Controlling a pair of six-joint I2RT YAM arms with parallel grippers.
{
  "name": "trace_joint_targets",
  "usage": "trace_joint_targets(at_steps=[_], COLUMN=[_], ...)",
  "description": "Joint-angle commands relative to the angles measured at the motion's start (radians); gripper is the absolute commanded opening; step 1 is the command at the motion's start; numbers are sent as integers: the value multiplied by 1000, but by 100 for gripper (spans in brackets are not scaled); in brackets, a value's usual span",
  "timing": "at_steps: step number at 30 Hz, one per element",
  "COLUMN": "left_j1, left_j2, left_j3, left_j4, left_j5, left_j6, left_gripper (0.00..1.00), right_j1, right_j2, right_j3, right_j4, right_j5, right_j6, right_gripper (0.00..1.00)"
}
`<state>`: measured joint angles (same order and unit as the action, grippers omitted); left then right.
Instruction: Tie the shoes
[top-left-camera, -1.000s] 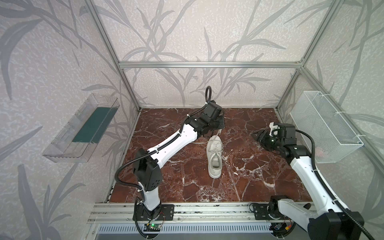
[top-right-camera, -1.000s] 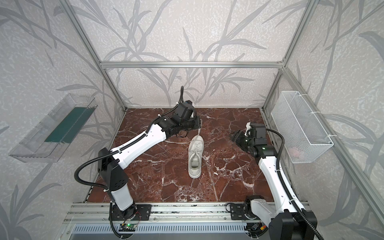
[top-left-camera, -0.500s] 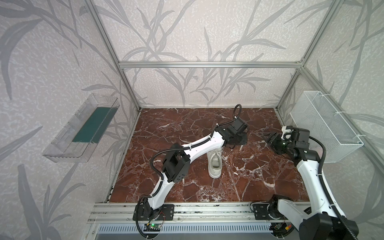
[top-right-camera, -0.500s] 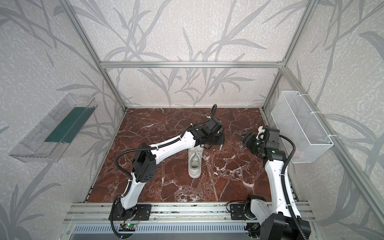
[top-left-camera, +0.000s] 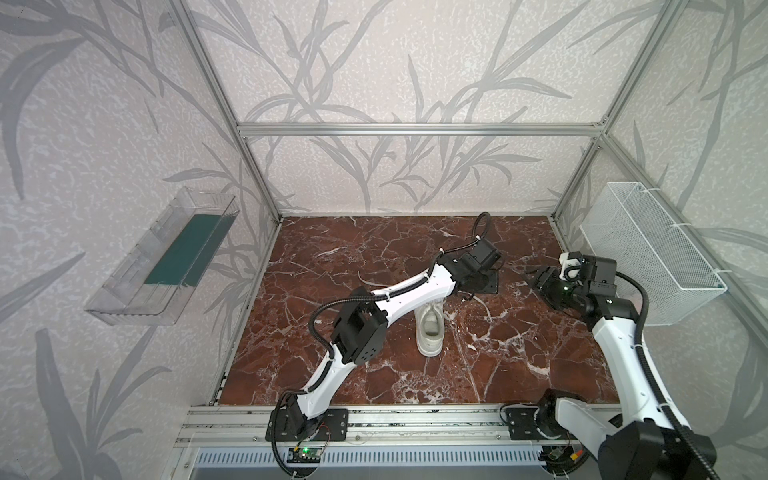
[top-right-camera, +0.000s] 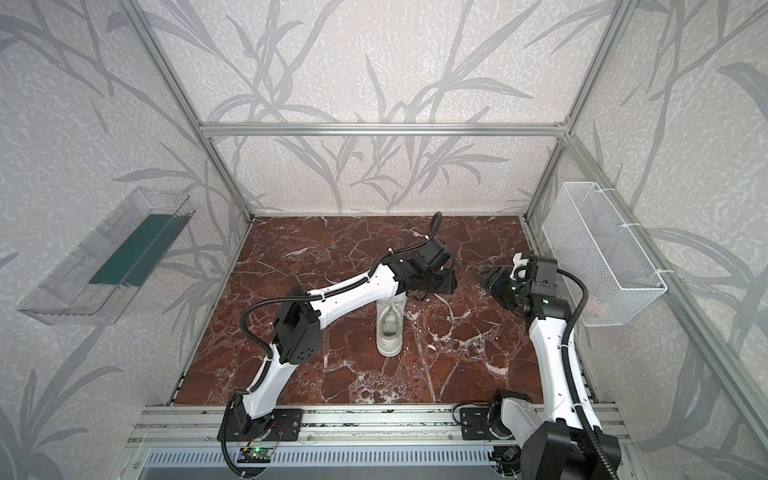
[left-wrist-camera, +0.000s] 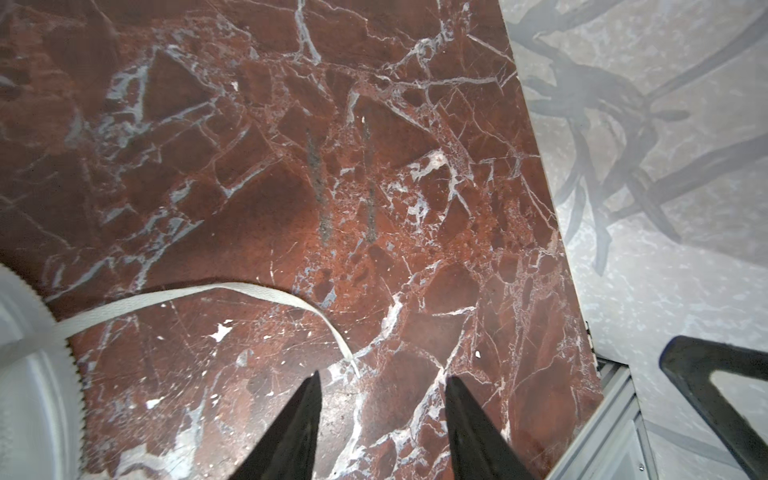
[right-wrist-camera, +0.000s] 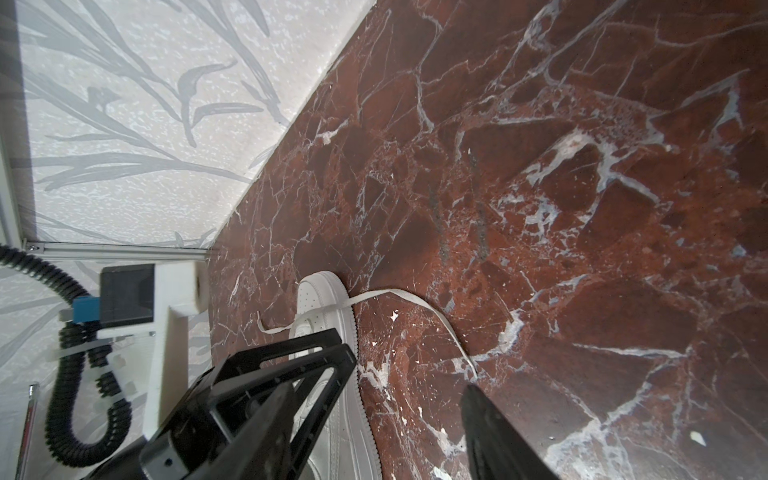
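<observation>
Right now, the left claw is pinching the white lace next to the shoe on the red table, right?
Not pinching. The left claw is open, and the white lace lies loose next to the shoe on the red table. The left wrist view shows it.

The shoe (top-left-camera: 429, 347) is white, its laces (left-wrist-camera: 187, 294) off-white; the worktop (top-left-camera: 374, 249) red-brown marble veined white; fingers (left-wrist-camera: 297, 432) black; walls (top-left-camera: 374, 62) pale with grey leaf pattern.

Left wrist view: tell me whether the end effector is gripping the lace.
No, the lace lies loose on the table beyond the open, empty left end effector.
</observation>
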<state>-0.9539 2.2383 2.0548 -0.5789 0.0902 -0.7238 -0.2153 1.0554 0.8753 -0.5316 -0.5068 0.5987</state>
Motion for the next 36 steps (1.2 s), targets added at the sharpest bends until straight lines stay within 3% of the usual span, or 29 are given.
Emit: trace_joint_targets(at_steps=[1,5,13,20,36], left_j1=[15,43,130,197,216], left_j2=[-71,-130,-280,-402,-524], left_j3=[21,-32,-266,-458,-692], left_j4=[-72,-93,16,85,164], left_j5=[-61,-92,-94,-90,-88], left_j6=[65,110,117,109,59], left_gripper=[51,51,51,51,51], right_j1=[3,24,209,296,396], right_j2=[40,95,212,359,572], right_j3=[-14,-31,-24,54,141], right_j4=[-54,-65,-72,-106,-141], right_j5=[32,52,152,216,327], right_j6=[-78,-120,-162,-247,-328], right_gripper=[63,61,59,49,31])
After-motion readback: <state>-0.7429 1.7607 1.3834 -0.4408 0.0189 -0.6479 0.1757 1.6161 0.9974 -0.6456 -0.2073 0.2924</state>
